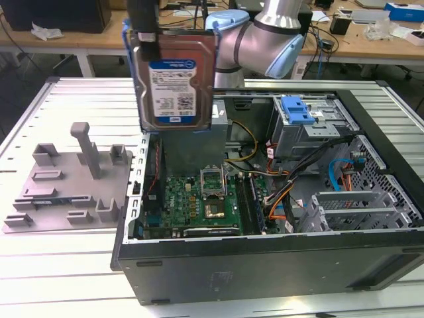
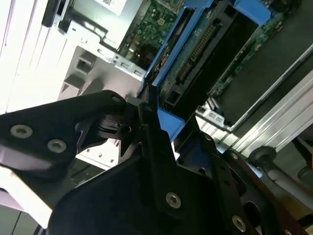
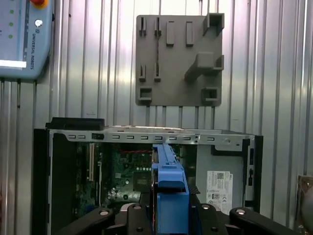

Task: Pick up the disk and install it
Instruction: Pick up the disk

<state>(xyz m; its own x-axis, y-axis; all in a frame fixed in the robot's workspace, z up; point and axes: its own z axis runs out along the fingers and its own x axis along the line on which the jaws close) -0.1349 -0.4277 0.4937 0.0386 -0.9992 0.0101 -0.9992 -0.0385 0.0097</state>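
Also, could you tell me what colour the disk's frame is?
Blue; the disk's frame shows best in the first wrist view.

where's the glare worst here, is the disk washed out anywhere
Second wrist view: the table is blown out white, the disk looks dim. First wrist view: bright streaks down the table slats. Exterior view: even light, no glare on the disk.

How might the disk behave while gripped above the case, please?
The disk looks like rigid metal: probably stiff and heavy for its size. Held at its upper end by the gripper, it could pivot or slip.
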